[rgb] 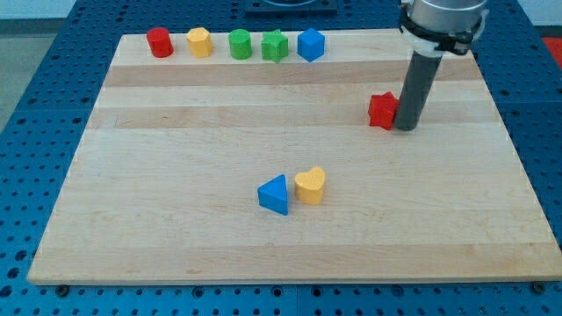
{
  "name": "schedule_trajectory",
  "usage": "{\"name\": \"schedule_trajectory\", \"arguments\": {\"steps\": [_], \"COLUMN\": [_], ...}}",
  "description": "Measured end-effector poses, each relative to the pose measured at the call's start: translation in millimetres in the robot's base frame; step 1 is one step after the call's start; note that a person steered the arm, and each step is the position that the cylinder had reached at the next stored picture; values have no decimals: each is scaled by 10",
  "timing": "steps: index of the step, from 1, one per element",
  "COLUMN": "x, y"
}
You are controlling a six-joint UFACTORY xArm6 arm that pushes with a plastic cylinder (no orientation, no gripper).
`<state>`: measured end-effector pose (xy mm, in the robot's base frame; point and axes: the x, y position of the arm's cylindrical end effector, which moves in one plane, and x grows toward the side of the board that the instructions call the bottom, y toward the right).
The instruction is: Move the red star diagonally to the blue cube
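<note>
Wooden bench carries eight blocks, so read them off from the view's left. Top row first: red cylinder, yellow block (looks hexagonal, can't be sure), green cylinder, green star, then the blue cube closing the row, each just beside the next. Lower down, near the middle of the bench, you have a blue triangle touching or nearly touching a yellow heart. Further right sits the red star, well apart from the blue cube and below-right of it. My tip is down on the bench, pressed against the star's right side or just off it; contact isn't clear at this resolution. No gripper on this rig, just the rod, so there's no open or closed state to report. Progress, as I judge it: the star isn't delivered yet, and a clear gap remains up and to the left. Tip placement suits a leftward shove, but you'd want it lower on the star's right-bottom corner to drive it diagonally up-left. Path between star and cube looks free. Watch the end of the push: overshoot would knock the cube into the green star.
</note>
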<state>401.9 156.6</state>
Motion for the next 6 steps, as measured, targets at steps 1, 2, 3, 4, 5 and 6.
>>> {"name": "schedule_trajectory", "arguments": {"steps": [1, 2, 3, 4, 5, 6], "x": [-37, 35, 35, -49, -184, -423], "y": [-213, -303, -497, -597, -635, -635]}}
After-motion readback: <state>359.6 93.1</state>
